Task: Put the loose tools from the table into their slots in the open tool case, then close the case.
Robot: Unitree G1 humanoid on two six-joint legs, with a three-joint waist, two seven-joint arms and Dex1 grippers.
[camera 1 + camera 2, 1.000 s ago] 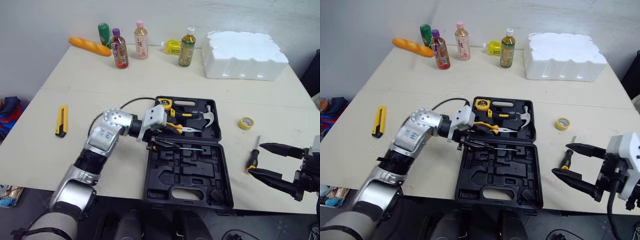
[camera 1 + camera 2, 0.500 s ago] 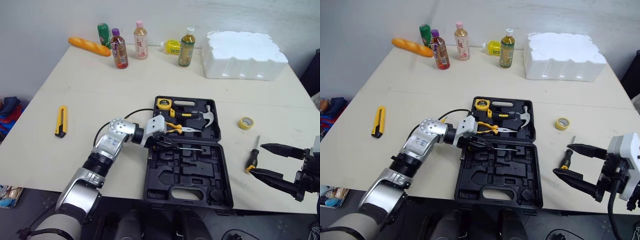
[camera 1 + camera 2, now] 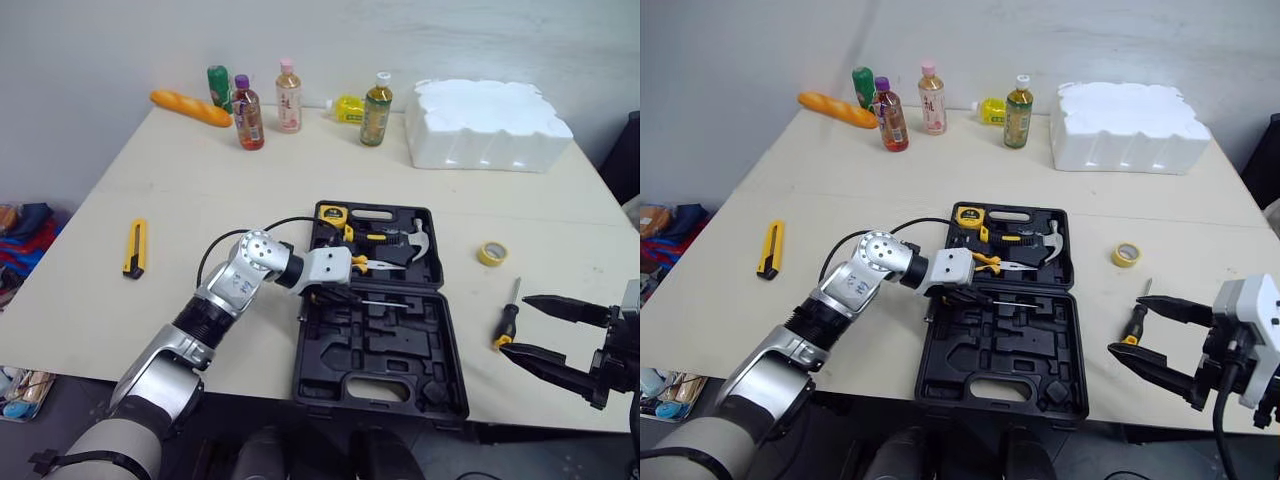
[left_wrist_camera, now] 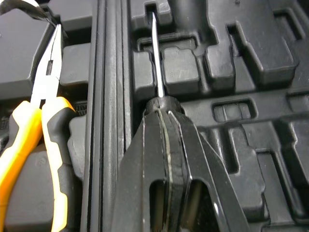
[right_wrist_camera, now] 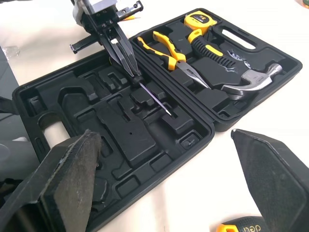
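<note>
Four loose items lay on the table (image 3: 200,170) outside the open tool case (image 3: 380,330): a yellow utility knife (image 3: 134,248) well to the case's left, a slim yellow item mostly hidden by the left arm, and a roll of yellow tape (image 3: 490,253) and a black-and-yellow screwdriver (image 3: 1136,320) to its right. The left gripper (image 4: 161,104) reached over the case's tray half. Its jaws were shut together over the black handle of a slim screwdriver (image 3: 380,298), whose thin shaft lay along the moulded tray just beside the case's hinge. In the lid half sat orange-handled pliers (image 3: 365,262), a claw hammer (image 3: 410,237) and a tape measure (image 3: 331,213). The right gripper (image 3: 513,323) hung off the case's right side, jaws spread wide, with the black-and-yellow screwdriver's handle just beyond its fingertips.
</note>
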